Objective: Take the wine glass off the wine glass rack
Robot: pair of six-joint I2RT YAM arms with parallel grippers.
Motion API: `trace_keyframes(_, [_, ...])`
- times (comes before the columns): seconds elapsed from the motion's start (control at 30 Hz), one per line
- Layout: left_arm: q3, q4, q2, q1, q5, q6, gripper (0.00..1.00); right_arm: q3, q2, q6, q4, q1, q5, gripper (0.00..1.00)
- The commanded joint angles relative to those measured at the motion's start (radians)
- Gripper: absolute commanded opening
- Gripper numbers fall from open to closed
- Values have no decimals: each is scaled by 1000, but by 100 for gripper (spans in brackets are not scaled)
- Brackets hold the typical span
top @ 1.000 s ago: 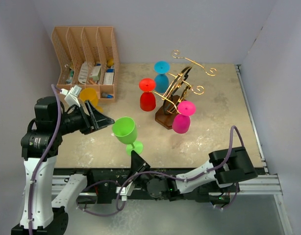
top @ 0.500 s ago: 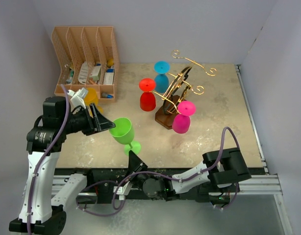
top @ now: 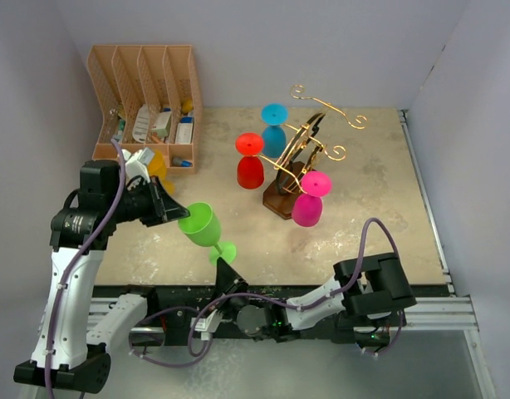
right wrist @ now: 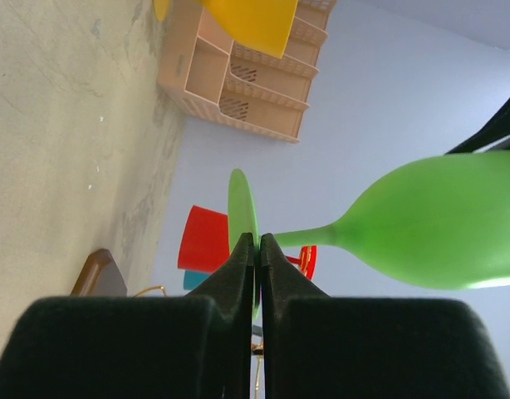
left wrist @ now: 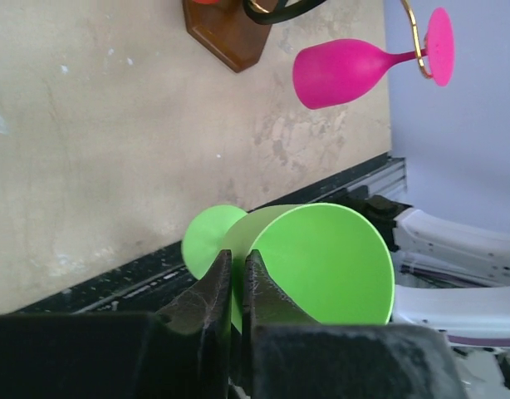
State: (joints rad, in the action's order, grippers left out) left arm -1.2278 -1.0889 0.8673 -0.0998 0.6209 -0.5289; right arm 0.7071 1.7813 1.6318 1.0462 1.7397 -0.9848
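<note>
green wine glass [top: 198, 224] was off the wine glass rack [top: 303, 150], held tipped on its side near the front edge of the table [top: 363, 224], well apart from the rack. from above, the stem was visible beside the bowl and the foot partly covered by the right gripper [top: 225, 268]. opaque, smooth, plastic-looking; rounded bowl, thin stem, flat disc foot.

left gripper [top: 174, 212] pinched the bowl's rim, one finger inside, one outside. right gripper pinched the foot disc edge-on, fingers nearly pressed together.

rack: gold wire with scroll ends on a dark wooden base. pink glass [top: 307, 208], red glass [top: 250, 170] and blue glass [top: 274, 137] hung on it, bowls down. yellow glass [top: 155, 164] was half hidden by the left arm, beside the tan slotted organizer [top: 143, 83]; its contents were too small to make out.
</note>
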Motion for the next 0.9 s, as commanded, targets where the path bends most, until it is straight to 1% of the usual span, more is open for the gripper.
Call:
trace_keyframes(0.0, [15,17,4,-5,-15,24,0,33,-37,-14,42,-2,-43,0])
trace_keyframes(0.07, [17,17,10,-5,-23,24,0,30,-53,-31,16,-3,-57,5])
trace_keyframes(0.13, [17,26,17,-5,-37,24,0,31,-73,-57,-30,-2,-75,16])
trace_keyframes(0.2, [15,37,28,-5,-51,23,0,34,-92,-89,-78,-2,-86,23])
trace_keyframes(0.23, [10,42,33,-5,-57,23,0,36,-102,-105,-96,0,-89,25])
trace_keyframes(0.33, [1,64,52,-5,-89,18,0,34,-129,-153,-145,-1,-95,27])
trace_keyframes(0.5, [-24,97,98,-5,-116,11,0,34,-162,-185,-185,8,-98,28])
trace_keyframes(0.57, [-36,111,116,-5,-134,9,0,35,-180,-211,-226,17,-97,28])
trace_keyframes(0.6, [-43,116,125,-5,-143,8,0,40,-192,-239,-268,22,-92,28])
trace_keyframes(0.7, [-60,140,157,-5,-172,7,0,67,-251,-390,-478,42,-61,29])
trace_keyframes(0.77, [-78,150,189,-5,-206,10,0,75,-298,-465,-554,55,-40,36])
trace_keyframes(0.8, [-88,157,212,-5,-219,13,0,77,-324,-489,-583,66,-34,37])
trace_keyframes(0.87, [-108,178,247,-4,-241,15,0,82,-376,-526,-588,72,-31,39])
